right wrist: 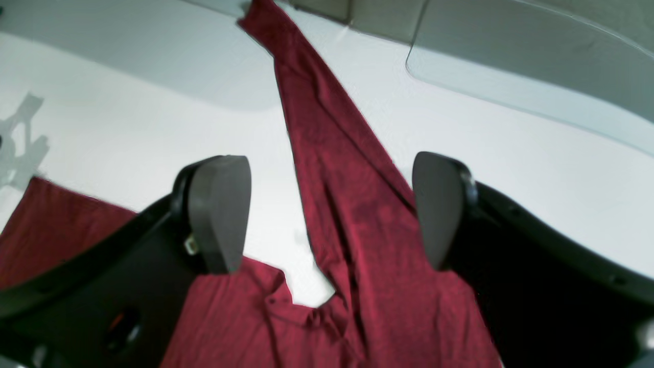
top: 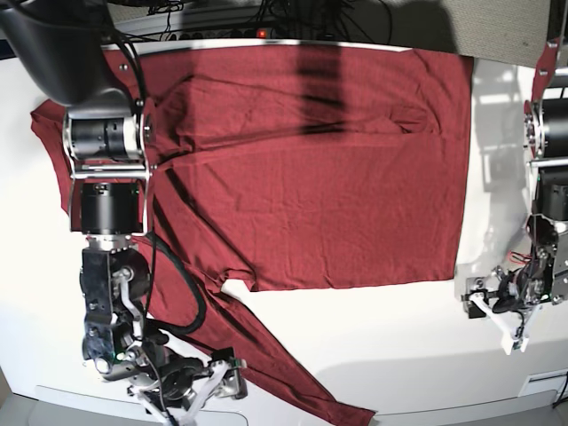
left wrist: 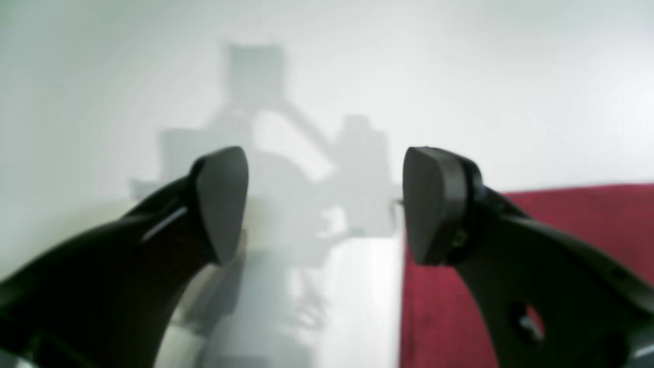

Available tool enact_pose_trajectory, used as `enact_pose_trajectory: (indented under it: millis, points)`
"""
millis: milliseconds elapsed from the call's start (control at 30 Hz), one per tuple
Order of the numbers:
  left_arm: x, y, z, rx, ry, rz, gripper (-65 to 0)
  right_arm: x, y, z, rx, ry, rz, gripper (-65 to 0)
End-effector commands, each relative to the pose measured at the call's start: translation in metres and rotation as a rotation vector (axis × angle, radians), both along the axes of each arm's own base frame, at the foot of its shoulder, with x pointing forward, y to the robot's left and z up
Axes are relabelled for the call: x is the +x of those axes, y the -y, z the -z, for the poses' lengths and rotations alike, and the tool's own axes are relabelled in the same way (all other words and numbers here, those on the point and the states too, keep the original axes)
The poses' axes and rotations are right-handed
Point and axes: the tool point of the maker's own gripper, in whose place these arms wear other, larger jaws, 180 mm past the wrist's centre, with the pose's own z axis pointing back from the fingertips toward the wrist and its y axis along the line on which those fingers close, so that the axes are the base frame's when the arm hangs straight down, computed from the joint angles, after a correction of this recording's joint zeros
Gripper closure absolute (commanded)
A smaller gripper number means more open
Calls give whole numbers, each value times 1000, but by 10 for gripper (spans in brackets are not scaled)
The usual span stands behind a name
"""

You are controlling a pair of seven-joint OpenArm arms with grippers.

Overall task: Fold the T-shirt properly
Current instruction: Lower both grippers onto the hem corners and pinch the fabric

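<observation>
Right gripper (top: 191, 395), at the left in the base view: jaws wide apart and empty, poised above the sleeve (right wrist: 327, 153) that trails toward the table's near edge, probably to take it. T-shirt (top: 311, 169): maroon, spread flat on the white table (top: 382, 346). Left gripper (top: 497, 315): jaws apart, empty, moving toward the hem (left wrist: 577, 204) corner.

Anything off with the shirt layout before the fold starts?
The T-shirt lies mostly flat on the table, but one long sleeve trails diagonally toward the table's near edge, and creases cross the body. Both grippers, left and right, are open and hold nothing.
</observation>
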Motion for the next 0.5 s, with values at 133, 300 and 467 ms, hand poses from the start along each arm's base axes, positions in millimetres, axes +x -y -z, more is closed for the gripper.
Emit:
enact_pose_trajectory:
  millis: [133, 300, 467]
  points:
    - [5, 0, -16, -15, -14, 21, -451, 5, 1, -18, 7, 30, -1, -475]
    - [-6, 11, 3, -39, -65, 32, -451, 2, -6, -19, 54, 15, -22, -475]
    - [-11, 31, 19, -106, -67, 74, -451, -1, -6, -15, 48, -13, -25, -475]
